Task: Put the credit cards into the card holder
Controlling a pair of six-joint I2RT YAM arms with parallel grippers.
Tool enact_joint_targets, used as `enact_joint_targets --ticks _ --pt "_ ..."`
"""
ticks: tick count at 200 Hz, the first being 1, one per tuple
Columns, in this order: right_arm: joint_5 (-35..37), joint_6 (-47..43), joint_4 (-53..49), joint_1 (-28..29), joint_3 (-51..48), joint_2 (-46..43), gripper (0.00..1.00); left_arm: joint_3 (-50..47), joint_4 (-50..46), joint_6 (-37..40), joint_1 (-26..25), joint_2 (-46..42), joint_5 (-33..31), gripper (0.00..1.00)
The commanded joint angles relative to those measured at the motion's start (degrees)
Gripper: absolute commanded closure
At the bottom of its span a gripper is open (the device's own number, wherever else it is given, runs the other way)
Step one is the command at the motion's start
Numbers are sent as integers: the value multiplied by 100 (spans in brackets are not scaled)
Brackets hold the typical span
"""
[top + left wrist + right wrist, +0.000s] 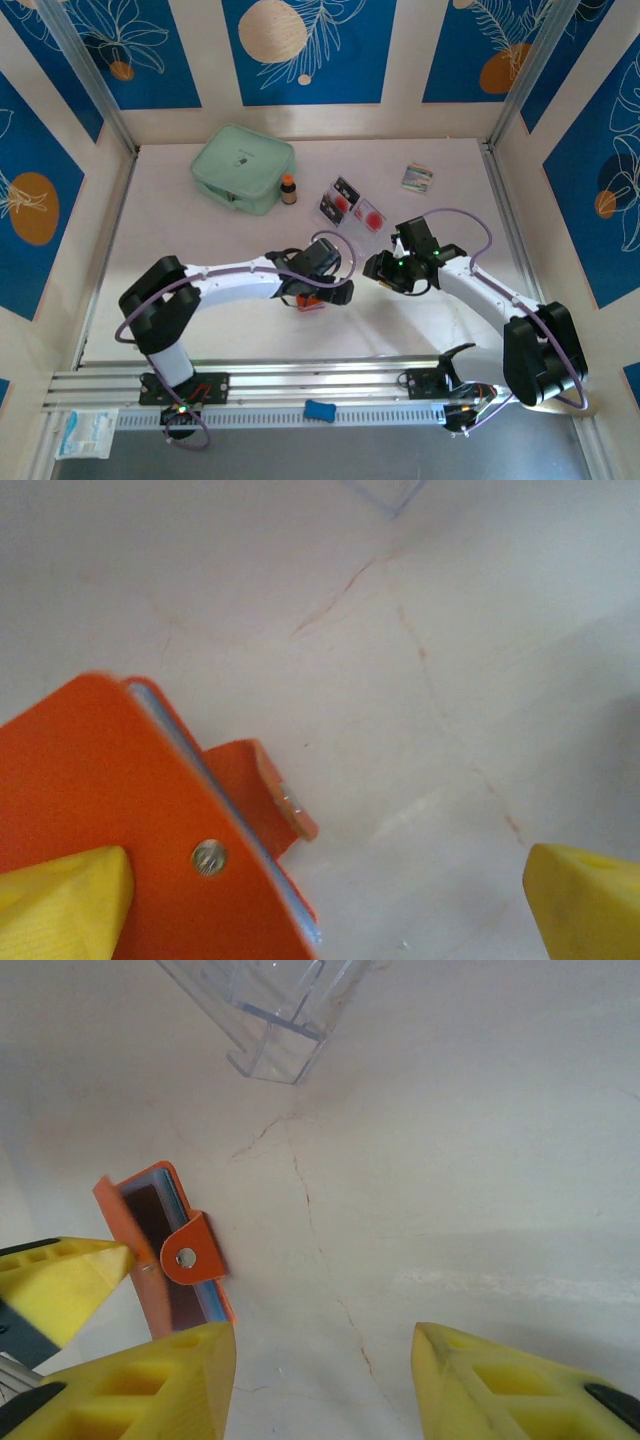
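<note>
Right gripper (325,1360): yellow fingers at frame bottom, roughly half spread, bare tabletop (200,250) between them, nothing held.
Left gripper (325,880): spread to its widest, nothing clasped; the finger at lower left overlaps the card holder (100,800).
Tabletop: off-white, matt, with thin reddish-brown hairline marks.
Walls: cream with blue panels, white leaf outlines, orange and cream discs.
Card holder: orange-red, metal snap stud on a rounded tab, dark card and blue-grey sleeve edges showing. It lies at centre of the top view under the left gripper.
Credit cards (352,206): above centre, black and pale with red round marks, apart from the holder.
</note>
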Motion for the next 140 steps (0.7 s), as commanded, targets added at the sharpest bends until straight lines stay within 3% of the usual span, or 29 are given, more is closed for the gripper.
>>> enact_joint_targets --ticks 1,58,140 --pt "77 86 -128 65 11 -207 50 474 -135 374 137 -333 239 0" --pt "103 281 -108 455 76 -404 50 982 -178 267 572 -729 577 0" --pt "1023 333 -178 2118 1314 424 51 507 -1092 236 1696 -1602 333 0"
